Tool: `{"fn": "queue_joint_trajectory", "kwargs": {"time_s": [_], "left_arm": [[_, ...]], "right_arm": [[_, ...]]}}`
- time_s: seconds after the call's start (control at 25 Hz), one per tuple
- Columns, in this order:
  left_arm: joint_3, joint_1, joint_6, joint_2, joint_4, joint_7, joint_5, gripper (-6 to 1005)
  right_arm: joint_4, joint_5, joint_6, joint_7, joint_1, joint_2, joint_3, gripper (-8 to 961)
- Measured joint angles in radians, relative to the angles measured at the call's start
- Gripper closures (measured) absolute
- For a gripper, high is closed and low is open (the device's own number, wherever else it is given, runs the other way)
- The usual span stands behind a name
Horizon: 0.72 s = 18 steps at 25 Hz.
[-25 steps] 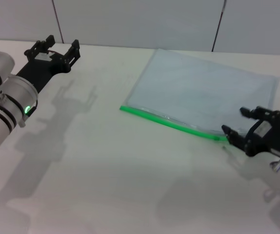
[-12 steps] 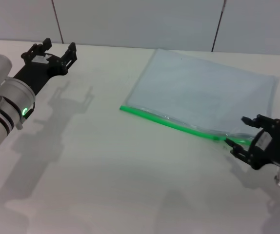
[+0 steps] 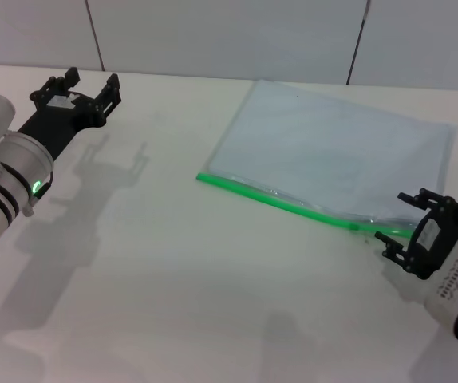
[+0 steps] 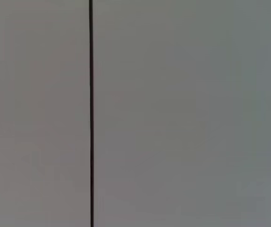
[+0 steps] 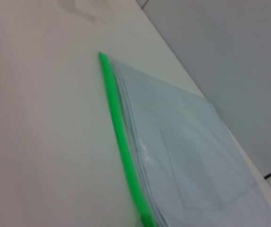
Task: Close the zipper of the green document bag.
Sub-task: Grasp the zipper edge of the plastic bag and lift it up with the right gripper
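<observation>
The green document bag [image 3: 337, 163] is lying flat on the white tabletop [image 3: 181, 271], toward the far right of the head view, its pale blue-grey sheet angling away toward the wall. The zipper [image 3: 281, 204] is running along the bag's near long edge as a bright green strip.

The right gripper [image 3: 411, 226] is sitting at the right-hand end of that strip, just beside the bag's near corner, jaws standing apart; whether it is touching the bag is not clear. The left gripper [image 3: 76, 86] is hovering over the far left of the tabletop, well apart from the bag, its jaws also apart and holding nothing.

The right wrist view is giving what the head view is not: a close look down the zipper [image 5: 122, 137], showing the pouch's layers [image 5: 182, 161] lying slightly separated just beside the green strip. The left wrist view is showing only a grey wall panel [image 4: 182, 113] with a dark seam [image 4: 91, 113].
</observation>
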Motion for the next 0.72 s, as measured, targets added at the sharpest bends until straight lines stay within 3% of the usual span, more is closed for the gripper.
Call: {"fn": "queue_joint_trajectory", "kwargs": {"time_s": [0.08, 0.36, 0.72], "left_arm": [[0.000, 0.000, 0.001, 0.000, 0.000, 0.000, 0.000, 295], [0.000, 0.000, 0.001, 0.000, 0.000, 0.000, -0.002, 295], [-0.002, 0.001, 0.001, 0.002, 0.000, 0.000, -0.002, 295]], "right_arm": [[0.002, 0.000, -0.012, -0.023, -0.003, 0.009, 0.012, 304], [0.029, -0.065, -0.008, -0.036, 0.002, 0.011, 0.006, 307], [0.063, -0.142, 0.093, -0.032, 0.002, 0.015, 0.014, 310]]}}
